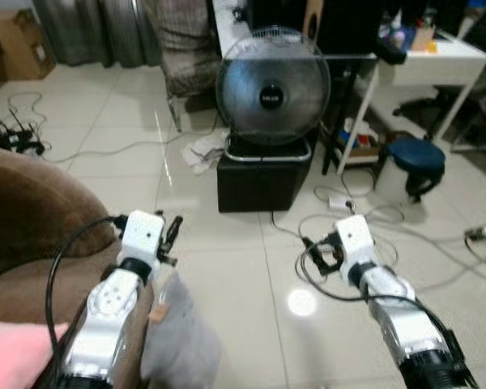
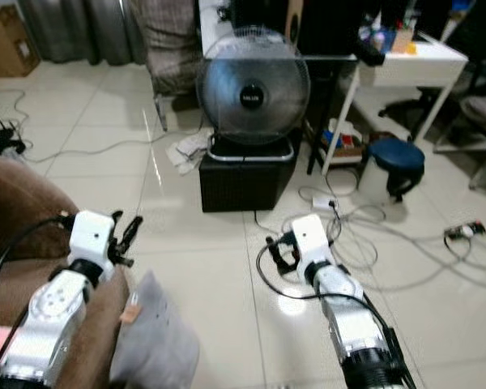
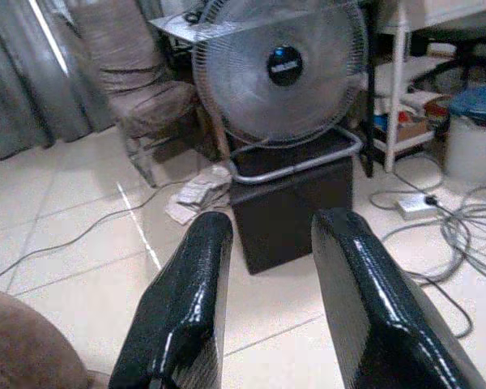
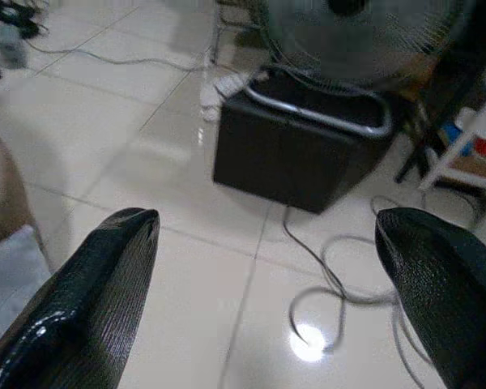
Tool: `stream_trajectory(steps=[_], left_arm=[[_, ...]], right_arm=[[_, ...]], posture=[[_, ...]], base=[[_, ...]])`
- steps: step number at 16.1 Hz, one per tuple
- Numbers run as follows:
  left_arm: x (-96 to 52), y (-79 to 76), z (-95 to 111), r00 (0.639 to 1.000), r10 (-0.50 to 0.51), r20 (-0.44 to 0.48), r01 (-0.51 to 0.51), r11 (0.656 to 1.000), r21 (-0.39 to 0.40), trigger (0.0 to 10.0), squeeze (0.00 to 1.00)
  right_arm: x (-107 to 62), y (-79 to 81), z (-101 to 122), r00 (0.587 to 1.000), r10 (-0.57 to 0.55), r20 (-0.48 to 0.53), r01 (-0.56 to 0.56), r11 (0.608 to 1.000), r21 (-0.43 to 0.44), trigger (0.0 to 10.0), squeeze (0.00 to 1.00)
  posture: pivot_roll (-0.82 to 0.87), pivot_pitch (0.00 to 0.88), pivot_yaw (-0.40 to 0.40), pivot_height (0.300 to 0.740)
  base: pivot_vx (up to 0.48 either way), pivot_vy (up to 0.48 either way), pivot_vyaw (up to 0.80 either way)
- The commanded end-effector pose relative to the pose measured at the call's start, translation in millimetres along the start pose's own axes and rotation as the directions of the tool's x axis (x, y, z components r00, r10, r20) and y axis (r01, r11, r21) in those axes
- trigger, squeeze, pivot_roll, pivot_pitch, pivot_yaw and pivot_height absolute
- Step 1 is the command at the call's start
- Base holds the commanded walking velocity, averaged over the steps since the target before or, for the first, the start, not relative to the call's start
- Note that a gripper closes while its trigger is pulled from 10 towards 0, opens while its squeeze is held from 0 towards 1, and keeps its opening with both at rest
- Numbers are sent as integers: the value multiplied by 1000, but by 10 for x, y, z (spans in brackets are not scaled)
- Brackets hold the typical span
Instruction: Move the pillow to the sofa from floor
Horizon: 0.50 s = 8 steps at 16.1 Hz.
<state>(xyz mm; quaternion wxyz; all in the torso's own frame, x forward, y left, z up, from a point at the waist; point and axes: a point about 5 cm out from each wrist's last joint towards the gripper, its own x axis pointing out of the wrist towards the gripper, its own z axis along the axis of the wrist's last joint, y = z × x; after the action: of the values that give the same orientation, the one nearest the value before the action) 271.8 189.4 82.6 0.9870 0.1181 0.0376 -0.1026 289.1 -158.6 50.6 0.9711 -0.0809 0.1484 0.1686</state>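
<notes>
A grey pillow (image 1: 178, 332) lies low at the front, leaning on the arm of the brown sofa (image 1: 24, 219) at my left; its corner also shows in the right wrist view as the grey pillow (image 4: 4, 267). My left gripper (image 1: 172, 233) hangs just above the pillow and the sofa arm, open, with nothing between its fingers (image 3: 186, 292). My right gripper (image 1: 317, 251) is to the right over cables on the tiles, wide open and empty, as the right gripper (image 4: 267, 219) in its wrist view shows. A pink cushion (image 1: 12, 348) lies on the sofa at the bottom left.
A round fan (image 1: 273, 85) stands on a black box (image 1: 263, 182) straight ahead. Cables (image 1: 364, 219) trail over the tiles at right, beside a blue-lidded bin (image 1: 415, 158) and a white desk (image 1: 437, 61). A chair (image 1: 186, 49) stands behind.
</notes>
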Motion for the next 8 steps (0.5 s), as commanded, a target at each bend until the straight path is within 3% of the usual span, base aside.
stream_trajectory(steps=[1,3,5,8], left_arm=[[-33,94,-4,1000,31,-4,-30,999,17,10000,0],[-31,92,-2,999,32,-4,-32,999,16,10000,0],[-29,85,-1,1000,30,-4,-30,999,16,10000,0],[-34,76,-7,1000,26,-5,-26,1000,12,10000,0]], right_arm=[[39,95,51,999,34,12,-34,999,-9,10000,0],[38,138,53,998,69,5,-69,996,-52,10000,0],[36,141,51,998,63,10,-63,997,-41,10000,0],[25,118,30,999,54,-1,-54,998,-10,10000,0]], posture=[[116,0,-8,740],[116,0,-8,740],[116,0,-8,740],[111,0,-5,740]], base=[[360,0,0],[364,0,266],[360,0,800],[356,0,0]])
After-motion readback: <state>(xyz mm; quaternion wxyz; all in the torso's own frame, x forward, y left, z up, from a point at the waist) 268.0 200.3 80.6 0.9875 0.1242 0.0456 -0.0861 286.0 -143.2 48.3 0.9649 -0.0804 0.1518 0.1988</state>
